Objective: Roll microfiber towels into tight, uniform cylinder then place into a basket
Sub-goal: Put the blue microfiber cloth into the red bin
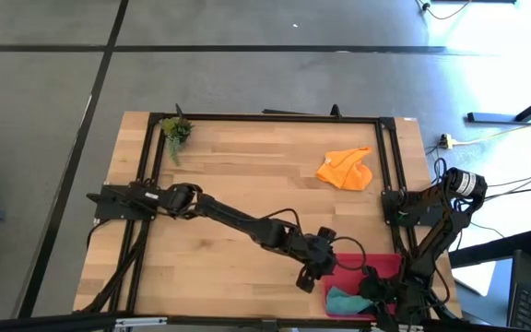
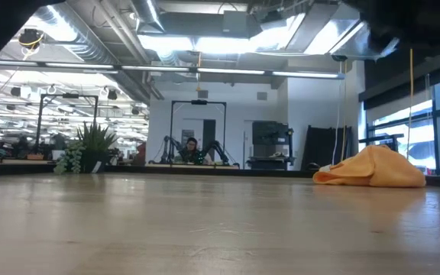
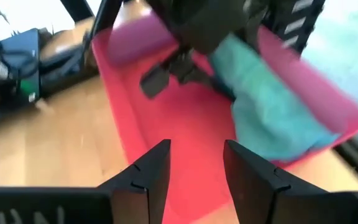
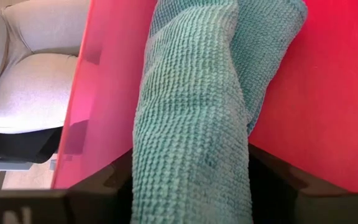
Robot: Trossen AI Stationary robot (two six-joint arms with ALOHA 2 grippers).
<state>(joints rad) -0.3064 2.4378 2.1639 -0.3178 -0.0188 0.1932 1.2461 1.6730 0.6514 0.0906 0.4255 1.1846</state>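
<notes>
High view: the teal towel [image 1: 343,300] is lodged in the basket [image 1: 385,267]; the orange towel [image 1: 346,170] is left crumpled toward the back right of the table.

Left wrist view: the left gripper [image 3: 196,167] is parted, empty.

Right wrist view: the right gripper [image 4: 190,186] is clamped on the soft, compressible roll; a mid-length grasp is advised.

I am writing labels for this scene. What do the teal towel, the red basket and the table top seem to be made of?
Teal towel: soft knitted or waffle-textured cloth, probably microfiber; small raised bumps cover it and it is matte.
Basket: looks like smooth moulded plastic; the red-pink surface is even, with a slight sheen.
Table top: light wood, likely laminated planks; parallel strips and grain show, with a low-gloss finish.
</notes>
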